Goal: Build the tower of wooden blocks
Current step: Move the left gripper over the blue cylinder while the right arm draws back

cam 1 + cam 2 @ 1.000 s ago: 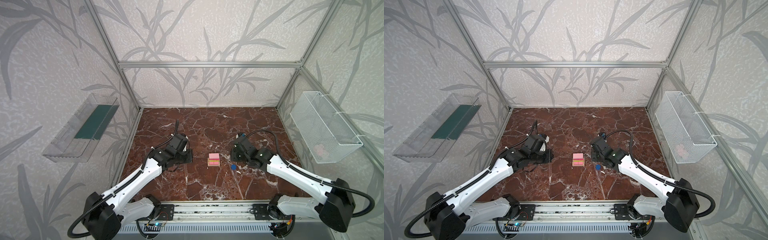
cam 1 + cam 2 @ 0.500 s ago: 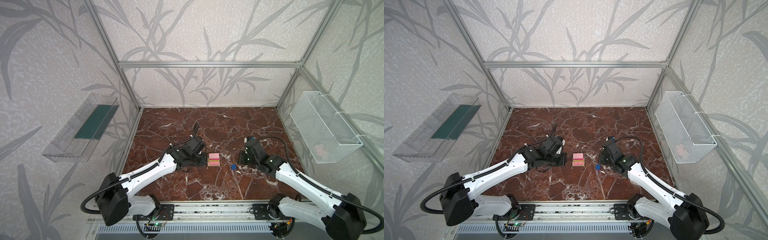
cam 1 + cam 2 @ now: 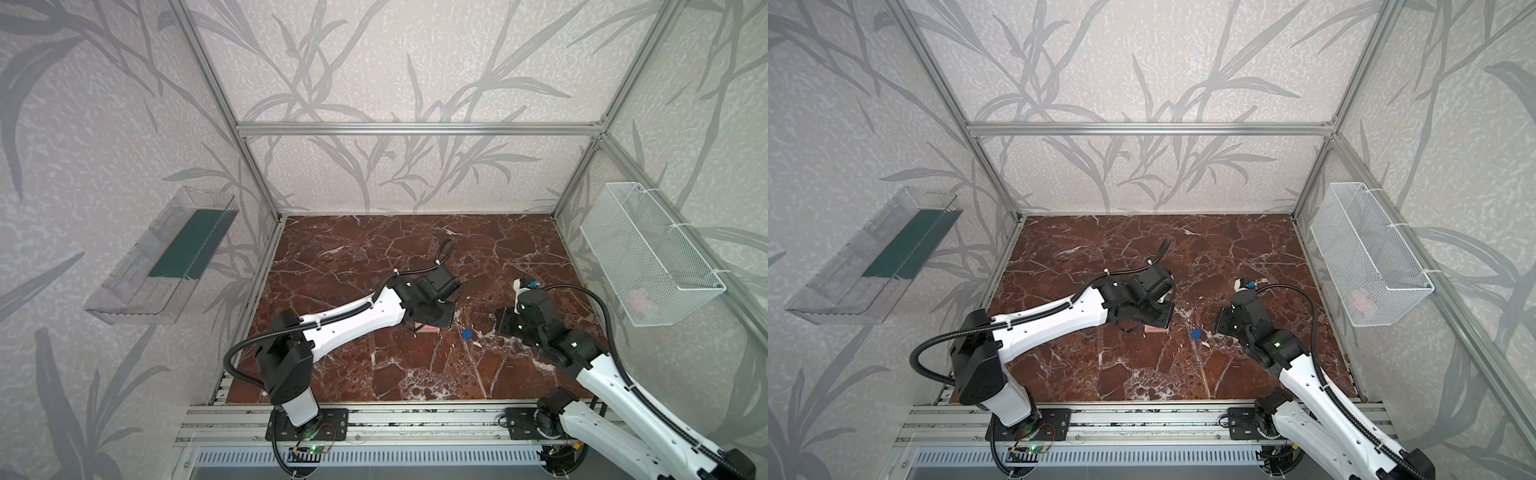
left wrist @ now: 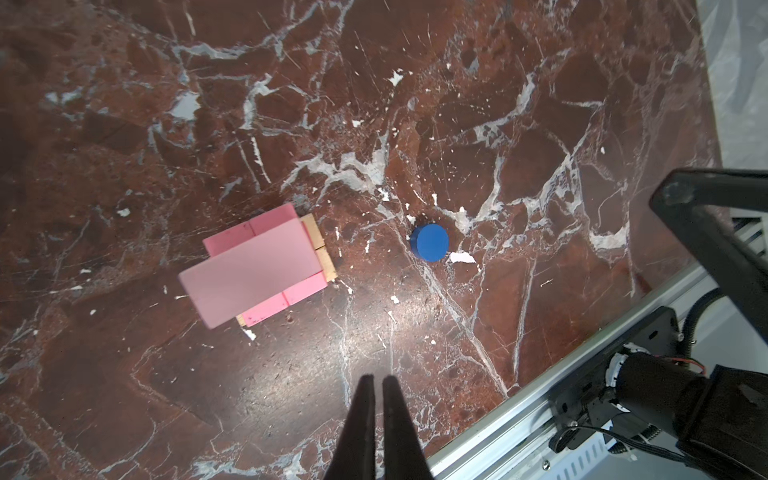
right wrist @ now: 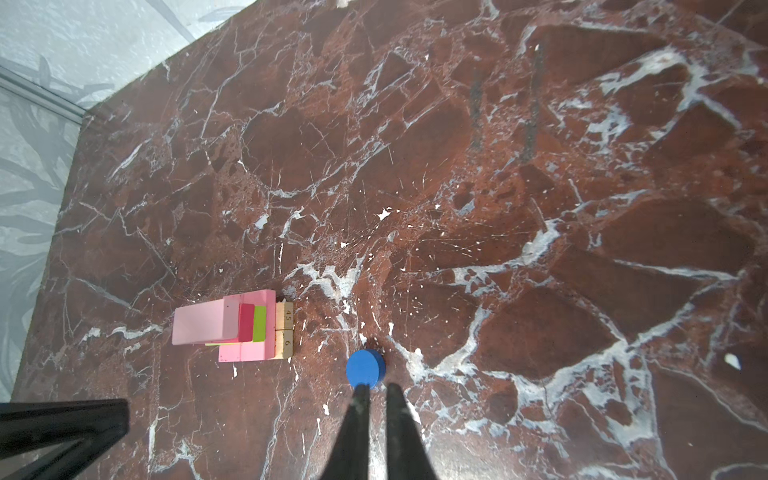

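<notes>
Fingertips of the left gripper (image 4: 378, 379) stand almost together, a sliver of gap between them and nothing in it. They hang over the marble table (image 4: 540, 124) near the tower (image 4: 257, 266), not touching it. Within the last second this arm has swung in from well to the left. In both top views its wrist now covers nearly all of the stack, and only a pink edge (image 3: 430, 329) shows. The right gripper (image 5: 377, 387) is likewise nearly closed and empty. Its tips are high over the table, clear of the blue disc (image 5: 365, 369). That arm has drawn back to the right in the same time. The disc lies flat on the table, near the tower but apart from it, as it did a second ago.

The tower has tan bars (image 5: 284, 332) lowest and pink bars on them. Above are the lime-green bar (image 5: 259, 323) and a red cube (image 5: 246, 322), then a pale pink bar (image 4: 253, 270) that seems to jut past one end. By my judgement the disc is the last piece to place, so the left arm looks to be passing over the tower on its way to it
</notes>
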Tool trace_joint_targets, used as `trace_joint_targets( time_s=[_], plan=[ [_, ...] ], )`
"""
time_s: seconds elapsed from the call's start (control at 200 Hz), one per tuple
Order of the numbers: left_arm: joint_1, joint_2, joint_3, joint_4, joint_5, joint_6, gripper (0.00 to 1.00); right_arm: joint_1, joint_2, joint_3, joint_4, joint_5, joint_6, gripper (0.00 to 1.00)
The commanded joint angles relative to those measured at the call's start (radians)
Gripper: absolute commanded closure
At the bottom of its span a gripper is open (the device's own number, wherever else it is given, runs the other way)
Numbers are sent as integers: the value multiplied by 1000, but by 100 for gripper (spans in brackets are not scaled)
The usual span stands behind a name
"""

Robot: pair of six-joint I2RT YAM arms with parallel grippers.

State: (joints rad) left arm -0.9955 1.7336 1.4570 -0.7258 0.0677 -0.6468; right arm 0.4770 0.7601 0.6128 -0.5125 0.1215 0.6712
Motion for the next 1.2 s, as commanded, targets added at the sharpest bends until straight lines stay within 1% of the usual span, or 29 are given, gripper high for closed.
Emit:
trace_joint_targets(
  time_s=[0.0,0.14,0.21,0.3,0.455,0.59,0.72,0.925,1.195],
  plan=[
    [-25,81,116,-117,-39,41,90,-10,-66,-10,-87,81,2,83],
    [-53,185,247,-184,-65,64,86,-11,-175,-11,-150,153,14,80],
    [-63,223,289,-198,-67,71,82,-11,-228,-18,-172,175,25,79],
    [-74,271,332,-215,-66,79,76,-12,-289,-29,-192,192,40,73],
    [-94,357,412,-255,-77,87,65,-12,-359,-42,-215,216,59,69],
    [-110,426,481,-292,-99,93,58,-13,-395,-37,-231,225,58,62],
    [-116,479,524,-316,-105,93,53,-12,-418,-18,-267,239,58,62],
    [-119,525,535,-312,-98,84,43,-12,-485,-25,-295,252,65,62],
    [-121,579,567,-313,-103,79,42,-13,-512,-27,-314,255,67,62]
  ],
)
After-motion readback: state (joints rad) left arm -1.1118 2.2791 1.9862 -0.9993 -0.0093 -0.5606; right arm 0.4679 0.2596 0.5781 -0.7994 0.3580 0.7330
